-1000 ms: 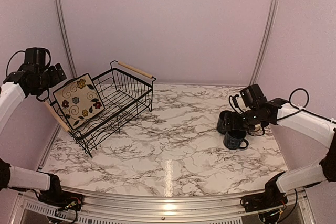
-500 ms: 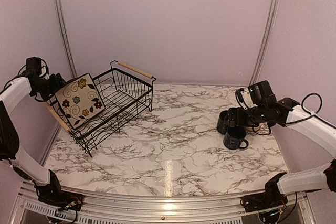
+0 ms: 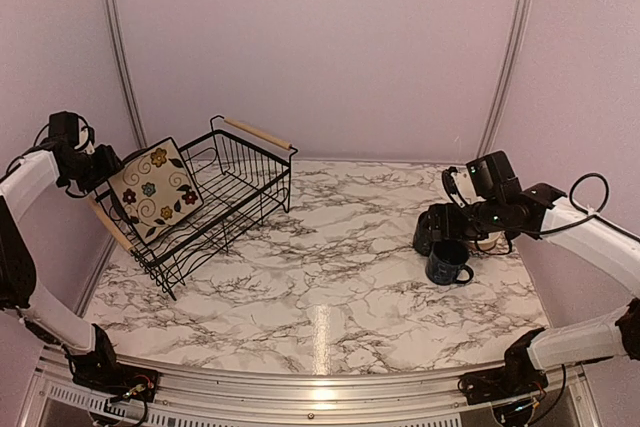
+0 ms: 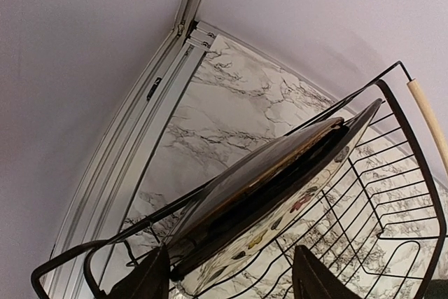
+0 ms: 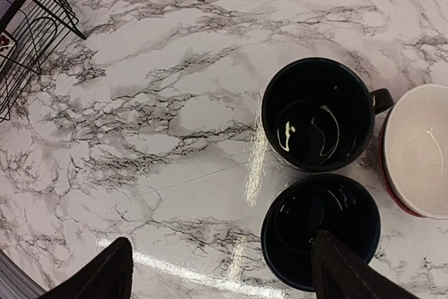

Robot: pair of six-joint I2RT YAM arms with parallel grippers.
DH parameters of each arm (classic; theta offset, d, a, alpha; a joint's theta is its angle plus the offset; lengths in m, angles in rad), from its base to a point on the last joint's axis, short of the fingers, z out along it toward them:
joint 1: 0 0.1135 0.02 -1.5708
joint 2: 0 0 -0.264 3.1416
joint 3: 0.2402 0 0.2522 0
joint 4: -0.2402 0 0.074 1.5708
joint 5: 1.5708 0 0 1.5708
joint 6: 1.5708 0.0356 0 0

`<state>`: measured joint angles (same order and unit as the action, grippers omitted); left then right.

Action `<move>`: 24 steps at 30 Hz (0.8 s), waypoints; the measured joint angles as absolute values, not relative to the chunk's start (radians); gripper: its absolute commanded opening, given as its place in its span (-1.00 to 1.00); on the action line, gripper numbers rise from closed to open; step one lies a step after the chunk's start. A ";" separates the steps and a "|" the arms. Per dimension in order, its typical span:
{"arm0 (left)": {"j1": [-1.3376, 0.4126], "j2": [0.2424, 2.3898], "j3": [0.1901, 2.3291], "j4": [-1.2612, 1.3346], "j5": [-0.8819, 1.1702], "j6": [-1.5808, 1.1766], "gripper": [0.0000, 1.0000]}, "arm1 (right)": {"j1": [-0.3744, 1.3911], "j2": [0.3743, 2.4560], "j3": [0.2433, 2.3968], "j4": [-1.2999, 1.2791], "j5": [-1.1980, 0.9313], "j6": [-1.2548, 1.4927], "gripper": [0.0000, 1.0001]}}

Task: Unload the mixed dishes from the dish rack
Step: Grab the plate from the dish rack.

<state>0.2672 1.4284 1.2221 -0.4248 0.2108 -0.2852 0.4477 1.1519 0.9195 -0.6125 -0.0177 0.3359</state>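
Plate (image 3: 152, 190) on edge in dish rack (image 3: 258, 133)

A square cream plate with coloured flowers (image 3: 152, 192) stands tilted on edge at the left end of the rectangular black wire dish rack with wooden rod handles (image 3: 257, 132). Behind it is what seems to be a brownish plate (image 4: 259, 173). Well to the right, one dark blue-green mug (image 5: 318, 113) and a second mug (image 5: 320, 229) stand upright close together. A pale, red-rimmed bowl (image 5: 420, 152) sits just beside them.
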 measured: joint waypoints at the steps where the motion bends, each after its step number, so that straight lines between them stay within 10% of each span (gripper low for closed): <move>1: 0.267 1.426 1.216 -0.420 0.210 -0.282 0.16 | 0.451 1.153 0.920 -0.612 -0.017 0.336 0.70; 24: 0.223 1.420 1.205 -0.416 0.183 -0.216 -0.12 | 0.462 1.159 0.920 -0.597 -0.016 0.336 0.70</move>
